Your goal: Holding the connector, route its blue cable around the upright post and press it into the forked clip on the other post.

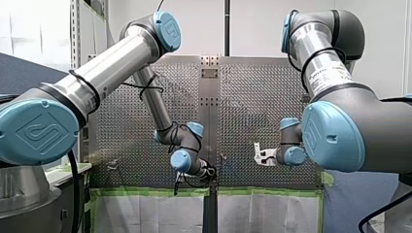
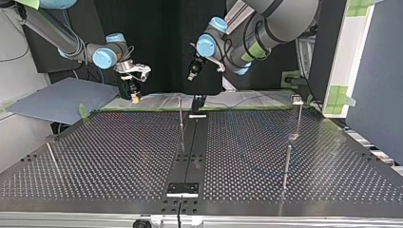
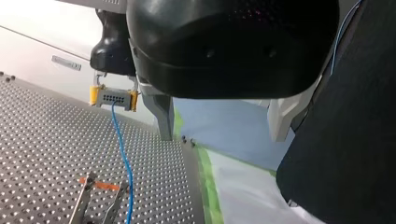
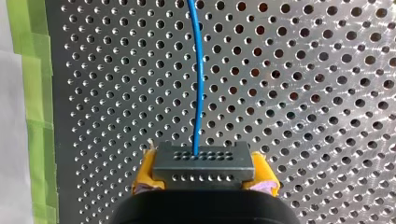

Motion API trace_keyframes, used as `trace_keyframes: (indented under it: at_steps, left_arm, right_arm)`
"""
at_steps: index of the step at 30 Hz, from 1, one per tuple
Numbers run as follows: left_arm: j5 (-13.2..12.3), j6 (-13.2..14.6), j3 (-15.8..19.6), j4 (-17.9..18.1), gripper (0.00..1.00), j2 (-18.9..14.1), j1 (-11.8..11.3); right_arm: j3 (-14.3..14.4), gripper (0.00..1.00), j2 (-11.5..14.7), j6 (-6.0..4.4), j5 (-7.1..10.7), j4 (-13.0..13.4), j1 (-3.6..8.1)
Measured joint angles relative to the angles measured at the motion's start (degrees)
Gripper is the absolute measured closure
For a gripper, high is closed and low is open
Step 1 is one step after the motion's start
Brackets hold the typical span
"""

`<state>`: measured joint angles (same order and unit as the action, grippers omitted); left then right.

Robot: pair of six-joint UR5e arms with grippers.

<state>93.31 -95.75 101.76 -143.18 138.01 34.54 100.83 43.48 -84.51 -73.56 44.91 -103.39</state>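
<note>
So my yellow-padded right gripper (image 4: 204,173) is clamped on the small grey multi-hole connector (image 4: 204,161), held above the perforated metal table (image 4: 303,93), probably so the thin blue cable (image 4: 200,70) trails free for routing. My left gripper (image 3: 221,135) hangs over that table too, fingers apart and empty.

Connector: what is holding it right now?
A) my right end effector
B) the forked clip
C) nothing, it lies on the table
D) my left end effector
A: in the right wrist view the connector sits clamped between my right end effector and its yellow pads, with the blue cable running out ahead.
</note>
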Motion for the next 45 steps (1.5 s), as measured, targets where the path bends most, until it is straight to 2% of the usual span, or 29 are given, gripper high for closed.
trace_keyframes:
  at_steps: [18, 45]
  left_arm:
    - [7.31, -1.46, -0.43, 7.68, 0.00, -0.74, 0.37]
    - [7.91, -2.65, -1.05, 8.13, 0.00, -0.77, 0.99]
  right_arm:
    - [0.62, 1.00, -0.01, 0.03, 0.11, 0.36, -0.20]
    - [0.65, 1.00, -0.01, -0.17, 0.26, 1.13, -0.20]
